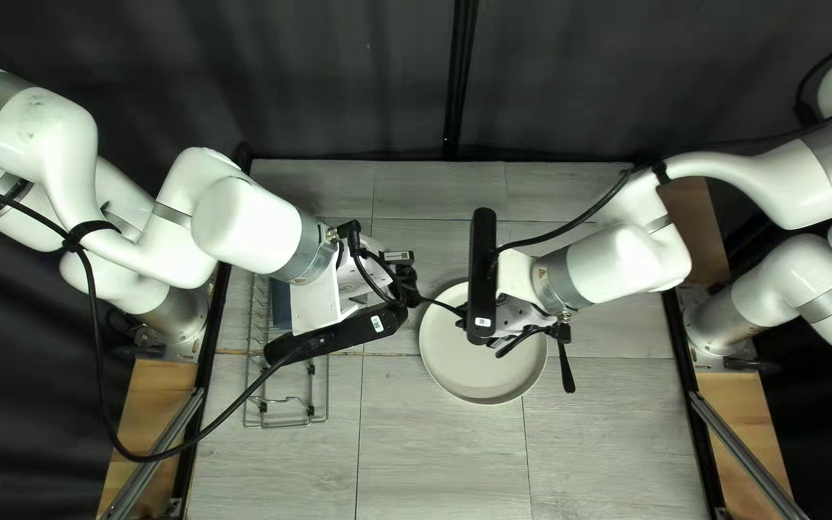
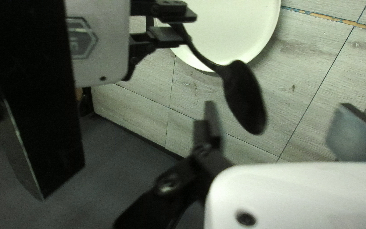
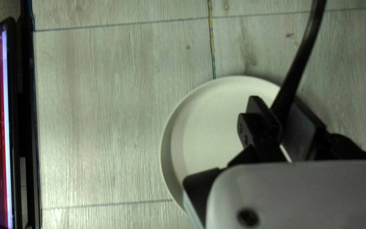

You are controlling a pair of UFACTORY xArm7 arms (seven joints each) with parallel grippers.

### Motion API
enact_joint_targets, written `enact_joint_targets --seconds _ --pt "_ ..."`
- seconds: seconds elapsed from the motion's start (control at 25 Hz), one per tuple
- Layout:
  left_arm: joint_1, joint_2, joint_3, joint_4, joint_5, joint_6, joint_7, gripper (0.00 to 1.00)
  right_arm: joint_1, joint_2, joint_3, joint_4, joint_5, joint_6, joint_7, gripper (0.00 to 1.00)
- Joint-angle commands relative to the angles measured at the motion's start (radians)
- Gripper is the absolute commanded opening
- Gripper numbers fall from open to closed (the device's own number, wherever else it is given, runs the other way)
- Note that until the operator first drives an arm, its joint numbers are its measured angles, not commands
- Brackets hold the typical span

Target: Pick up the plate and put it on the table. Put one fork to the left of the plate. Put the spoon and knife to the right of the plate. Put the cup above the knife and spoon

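black plastic-looking spoon (image 2: 244, 97) is clenched in right black fingers (image 3: 255, 127), near round off-white plate (image 1: 464, 371) on grey wood-look surface (image 1: 435, 433). left black fingers (image 2: 354, 135) stand spread. spoon likely light, stiff, slick; grip mid-handle.

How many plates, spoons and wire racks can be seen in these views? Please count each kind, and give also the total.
Plate: 1
Spoon: 1
Wire rack: 1
Total: 3
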Motion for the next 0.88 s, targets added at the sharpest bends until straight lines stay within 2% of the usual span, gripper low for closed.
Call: enact_joint_targets --seconds 0.04,0.28,0.48,0.56,0.64,0.88 --pt "0.000 0.000 0.000 0.000 0.000 0.000 0.000 1.00 -0.018 -0.114 0.049 -0.077 -0.001 0.142 0.066 0.00" --pt "0.000 0.000 0.000 0.000 0.000 0.000 0.000 1.00 -0.057 -0.315 0.148 -0.207 0.054 0.404 0.256 0.00" --pt "0.000 0.000 0.000 0.000 0.000 0.000 0.000 1.00 -0.072 -0.458 0.250 -0.326 0.130 0.552 0.467 0.00" --pt "0.000 0.000 0.000 0.000 0.000 0.000 0.000 1.00 -0.061 -0.448 0.276 -0.318 0.180 0.611 0.533 0.00" --pt "0.000 0.000 0.000 0.000 0.000 0.000 0.000 1.00 -0.042 -0.426 0.268 -0.284 0.233 0.665 0.536 0.00" --pt "0.000 0.000 0.000 0.000 0.000 0.000 0.000 1.00 -0.042 -0.426 0.268 -0.284 0.233 0.665 0.536 0.00"
